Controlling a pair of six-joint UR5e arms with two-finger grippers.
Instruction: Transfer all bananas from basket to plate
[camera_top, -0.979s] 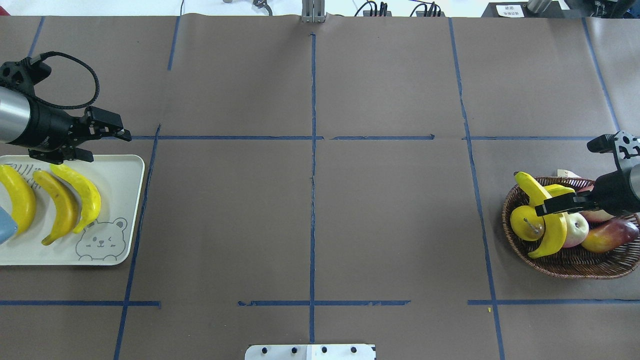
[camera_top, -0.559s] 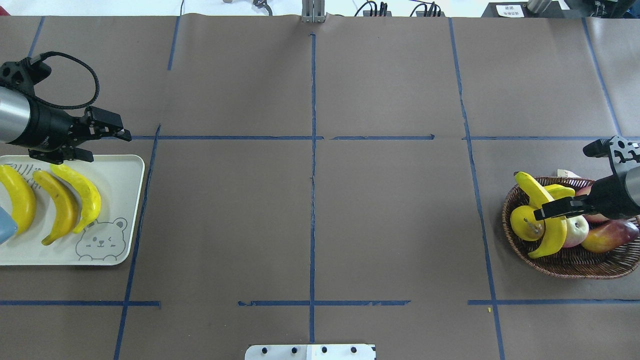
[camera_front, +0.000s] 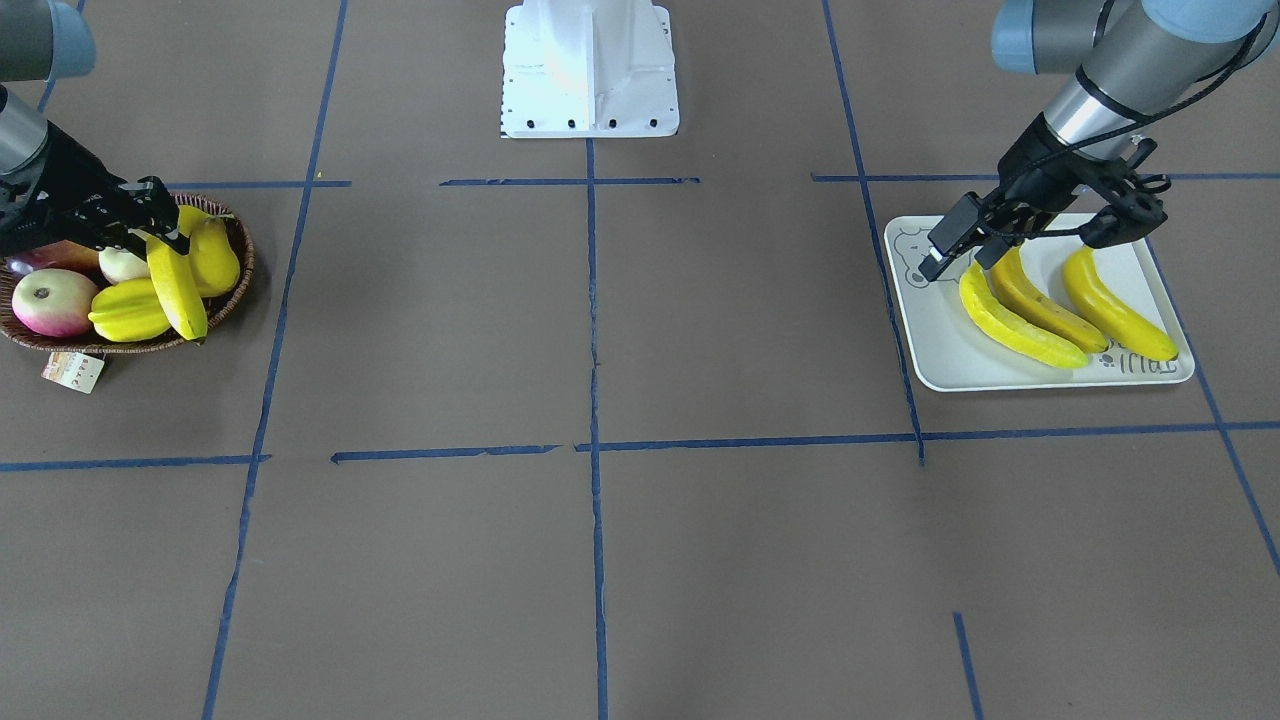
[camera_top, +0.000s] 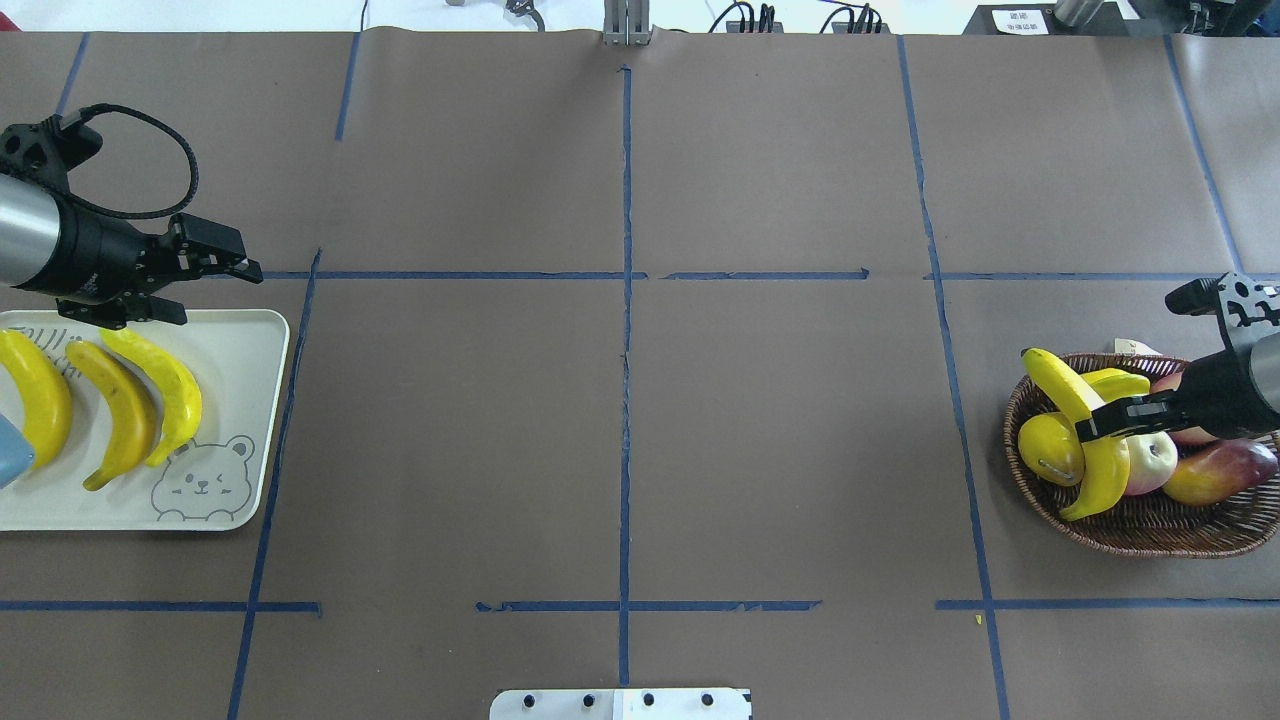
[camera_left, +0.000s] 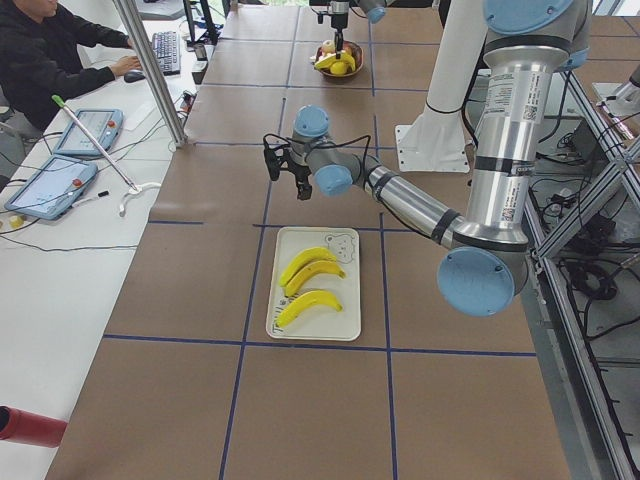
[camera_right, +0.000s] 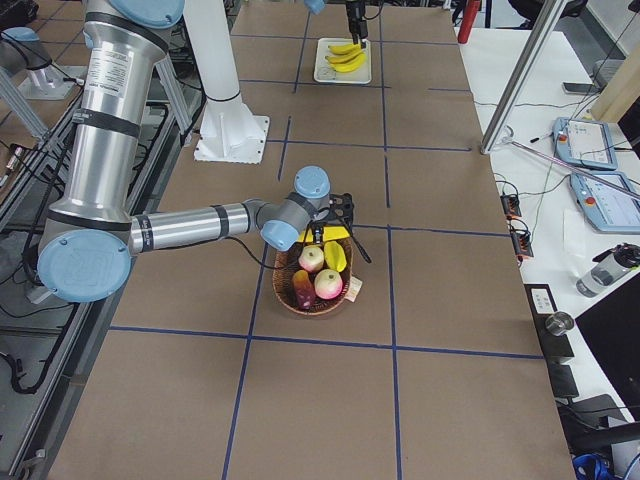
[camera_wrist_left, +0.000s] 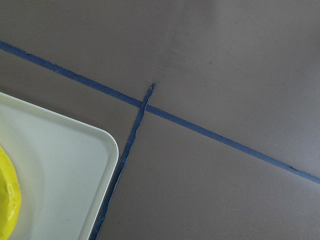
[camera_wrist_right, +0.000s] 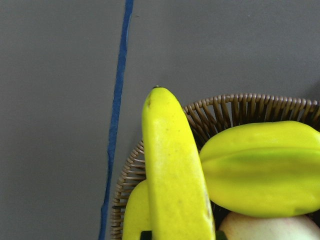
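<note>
One yellow banana lies across the fruit in the wicker basket at the table's right. My right gripper is shut on its middle. The front view shows the same gripper, banana and basket. The right wrist view shows the banana close up, over the basket rim. Three bananas lie side by side on the white bear plate. My left gripper is open and empty above the plate's far edge; it also shows in the front view.
The basket also holds a pear, a starfruit, an apple and a reddish mango. A paper tag hangs off its rim. Blue tape lines cross the brown table. The left wrist view shows the plate's corner.
My right gripper has closed on the banana, whose far tip has moved a little left. The left arm has not moved.
</note>
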